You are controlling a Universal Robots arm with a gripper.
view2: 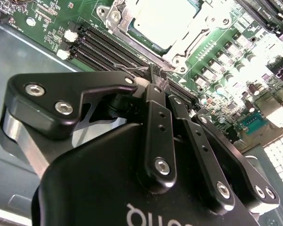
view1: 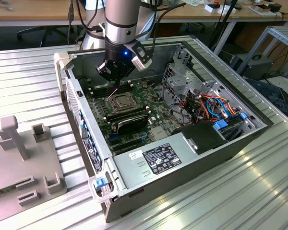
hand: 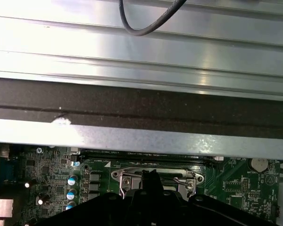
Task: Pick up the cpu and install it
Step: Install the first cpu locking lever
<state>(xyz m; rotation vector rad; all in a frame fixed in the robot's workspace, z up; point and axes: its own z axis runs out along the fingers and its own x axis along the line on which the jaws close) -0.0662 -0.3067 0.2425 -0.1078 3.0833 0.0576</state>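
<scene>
Shut tool above seated cpu

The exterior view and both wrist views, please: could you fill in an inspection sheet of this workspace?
Surface: ribbed aluminium table.
Job's things: cpu lies flat in its socket on the green motherboard of the open computer case.
Clutter: grey fixture block at the exterior view's left.
Grippers: gripper shut, empty, above the memory slots beside the socket.
Cables: orange and blue cables inside the case.
Surroundings: wooden desks behind.
</scene>
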